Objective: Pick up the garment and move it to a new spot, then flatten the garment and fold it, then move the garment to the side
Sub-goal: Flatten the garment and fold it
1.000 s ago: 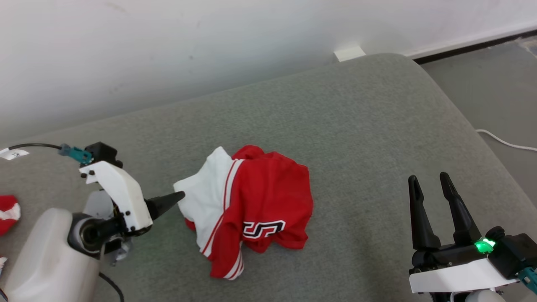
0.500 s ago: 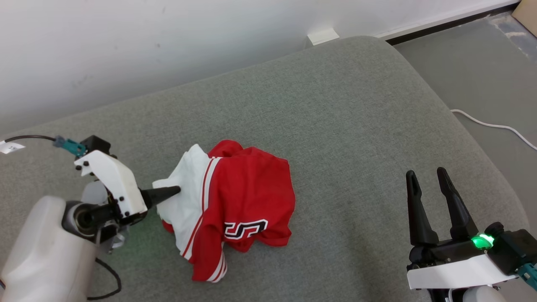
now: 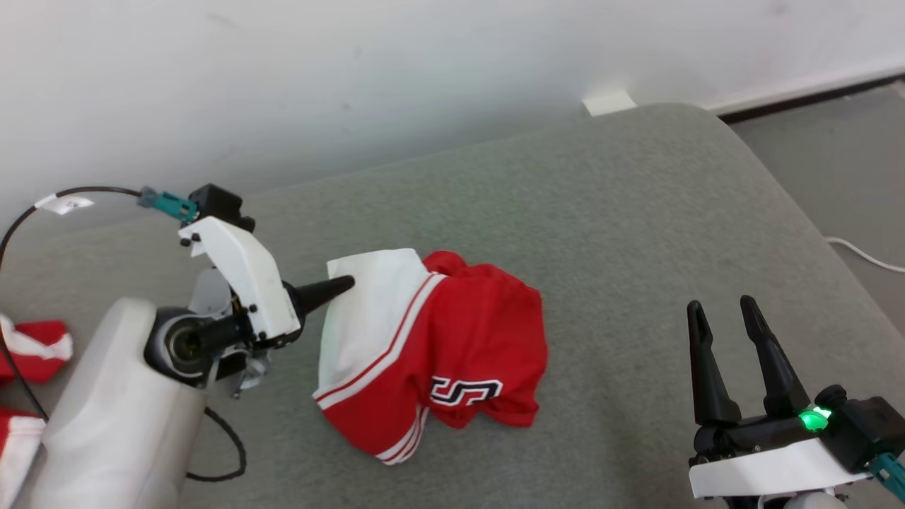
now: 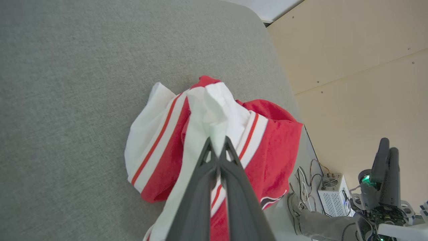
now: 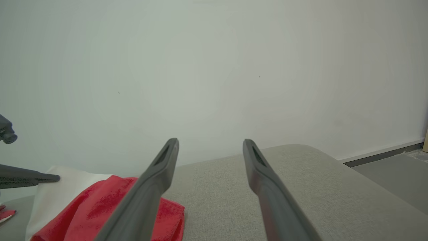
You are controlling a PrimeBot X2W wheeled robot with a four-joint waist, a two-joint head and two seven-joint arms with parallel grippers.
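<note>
Your L pincer (image 4: 218, 142) is clamped on a white fold of the red-and-white sports garment (image 3: 438, 346). Its fingers are pressed together w/ cloth nipped btw the tips. The white panel w/ red stripes is drawn up to that grip. The rest lies bunched on the grey cushion (image 3: 601, 212), red part w/ black-and-white lettering toward the near side. In head view the garment sits left of centre on the cushion, just beside the L wrist.

Your R pincer (image 3: 721, 304) stands wide, nothing btw the fingers. It hovers over the cushion's near right corner, well apart from the garment, w/ a green light (image 3: 812, 418) lit at its base.

Further out, more red-and-white cloth (image 3: 35, 346) lies at the far left. A white wall (image 3: 353, 71) backs the cushion, and a white cable (image 3: 862, 254) runs on the floor at right. L wrist view shows a white box (image 4: 334, 197) w/ wires on the floor, near beige panels (image 4: 367, 67).
</note>
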